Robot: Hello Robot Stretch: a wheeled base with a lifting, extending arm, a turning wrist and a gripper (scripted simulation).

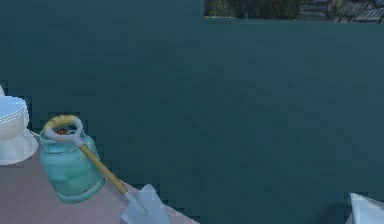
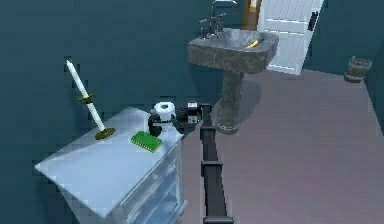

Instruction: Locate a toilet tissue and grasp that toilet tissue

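A white toilet tissue roll (image 2: 163, 108) with a dark core stands at the back edge of a white drawer cabinet (image 2: 118, 178) in the arm side view. The dark arm (image 2: 212, 170) rises from the bottom edge and ends right beside the roll. My gripper (image 2: 154, 126) sits just below the roll, over the cabinet top. Whether it touches the roll or holds anything I cannot tell. A flat green thing (image 2: 146, 140) lies just in front of the gripper.
A tall white candle (image 2: 82, 95) on a brass holder stands on the cabinet's left. A stone pedestal sink (image 2: 234, 52), a white door (image 2: 288, 30) and a small bucket (image 2: 357, 68) lie beyond. Ahead stand a toilet (image 1: 10, 130), a teal canister (image 1: 70, 165) and a teal wall (image 1: 240, 110).
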